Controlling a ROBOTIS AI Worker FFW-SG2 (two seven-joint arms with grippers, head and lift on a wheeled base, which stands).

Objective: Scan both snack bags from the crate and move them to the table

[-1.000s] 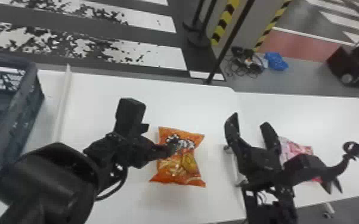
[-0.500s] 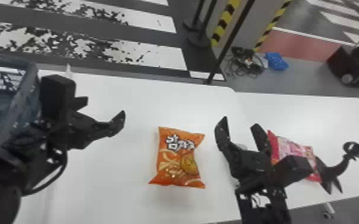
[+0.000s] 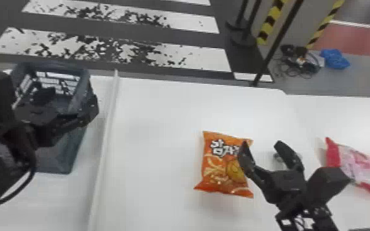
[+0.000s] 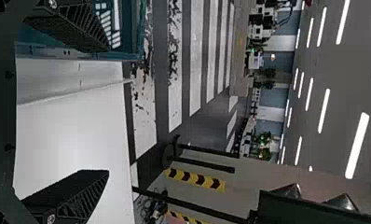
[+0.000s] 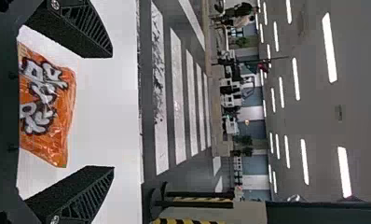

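Over the blue-grey crate [image 3: 61,156] at the left, my left gripper [image 3: 66,106] stands open; in the left wrist view that gripper [image 4: 108,109] has the crate [image 4: 127,28] beyond one finger. An orange snack bag [image 3: 219,178] lies on the white table. My right gripper [image 3: 262,143] is open, one finger overlapping the bag's right edge from above. In the right wrist view, the orange bag [image 5: 51,107] lies between the spread fingers of the right gripper [image 5: 112,109], not gripped. A pink and red snack bag [image 3: 359,169] lies farther right, partly behind the right gripper's body.
A white raised strip [image 3: 104,153] runs between the crate and the main part of the white table [image 3: 153,138]. Beyond the far edge are the striped floor, dark posts [image 3: 244,33], cables and a blue bundle [image 3: 335,58].
My left gripper has left the orange bag and moved left to the crate. My right gripper has moved left to the orange bag's edge. The head view has swung left, showing more of the crate.
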